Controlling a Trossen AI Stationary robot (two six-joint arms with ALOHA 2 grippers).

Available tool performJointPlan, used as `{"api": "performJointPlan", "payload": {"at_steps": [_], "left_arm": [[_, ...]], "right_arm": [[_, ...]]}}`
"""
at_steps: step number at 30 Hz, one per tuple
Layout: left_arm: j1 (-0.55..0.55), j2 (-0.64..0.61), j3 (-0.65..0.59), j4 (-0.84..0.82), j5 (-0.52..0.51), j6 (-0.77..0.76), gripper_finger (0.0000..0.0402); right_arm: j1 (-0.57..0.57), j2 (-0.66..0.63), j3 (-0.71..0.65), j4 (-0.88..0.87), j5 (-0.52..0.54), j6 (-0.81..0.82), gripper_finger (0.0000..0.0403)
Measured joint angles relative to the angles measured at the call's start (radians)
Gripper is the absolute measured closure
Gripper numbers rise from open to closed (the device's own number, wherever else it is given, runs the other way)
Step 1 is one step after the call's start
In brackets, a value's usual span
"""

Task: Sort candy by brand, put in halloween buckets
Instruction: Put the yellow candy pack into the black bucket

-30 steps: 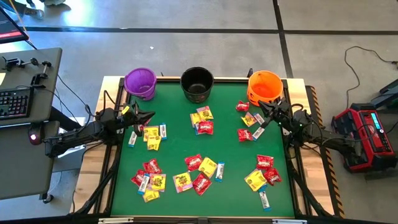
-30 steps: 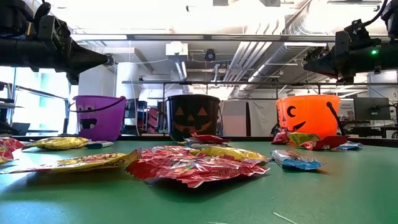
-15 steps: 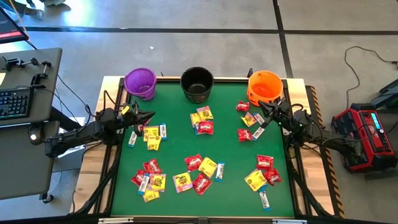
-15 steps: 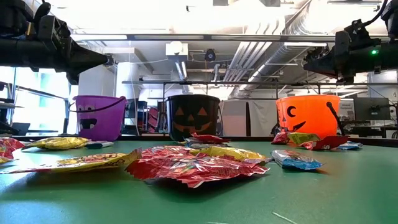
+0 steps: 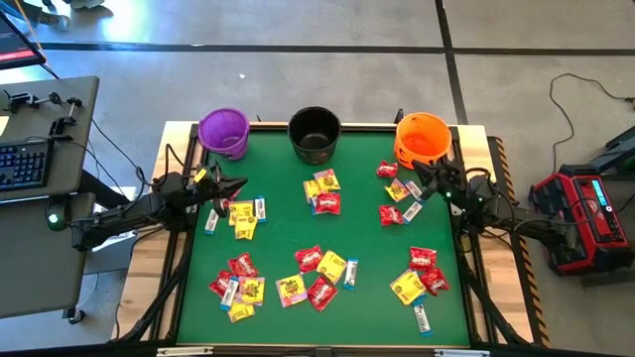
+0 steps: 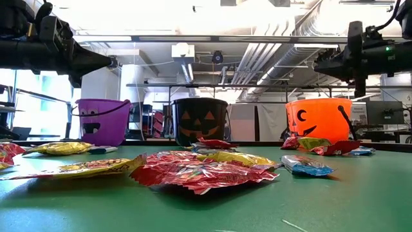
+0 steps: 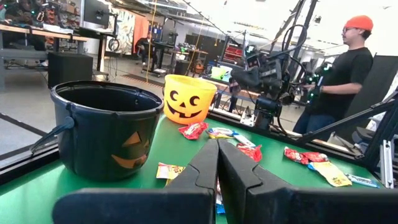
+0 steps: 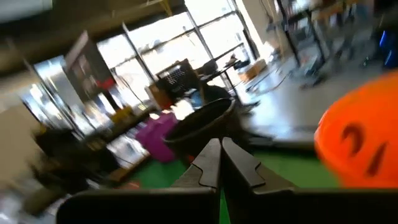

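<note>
Candy (image 5: pixel 326 203) loose beside buckets (image 5: pixel 315 133)

Right pincer (image 5: pixel 434 182) slightly rotated and shifted near the orange bucket (image 5: pixel 422 137); fingers closed

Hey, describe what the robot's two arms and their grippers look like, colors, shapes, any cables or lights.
Both arms are dark, nearly black, slim and jointed. The left gripper and right gripper each end in two matte dark, wedge-shaped fingers tapering to a point. Black cables run along the links. The left arm has small yellow markings near its wrist; the right wrist shows a green light.
</note>
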State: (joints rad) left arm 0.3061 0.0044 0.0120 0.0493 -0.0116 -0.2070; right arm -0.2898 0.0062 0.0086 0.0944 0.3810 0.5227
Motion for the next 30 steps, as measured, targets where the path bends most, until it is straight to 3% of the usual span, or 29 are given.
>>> {"api": "performJointPlan", "payload": {"at_steps": [9,15,23,25,30], "left_arm": [[0.0,0.0,0.0,0.0,0.0,0.0,0.0401],[0.0,0.0,0.0,0.0,0.0,0.0,0.0401],[0.0,0.0,0.0,0.0,0.0,0.0,0.0401],[0.0,0.0,0.0,0.0,0.0,0.0,0.0401],[0.0,0.0,0.0,0.0,0.0,0.0,0.0401]], "right_arm": [[0.002,0.003,0.017,0.014,-0.198,0.188,0.0402],[0.032,0.078,0.105,-0.002,-0.117,0.037,0.0402],[0.061,0.276,0.248,0.001,-0.04,-0.099,0.0402],[0.061,0.32,0.259,0.02,-0.049,-0.115,0.0402],[0.061,0.408,0.264,0.166,-0.205,-0.127,0.0402]]}}
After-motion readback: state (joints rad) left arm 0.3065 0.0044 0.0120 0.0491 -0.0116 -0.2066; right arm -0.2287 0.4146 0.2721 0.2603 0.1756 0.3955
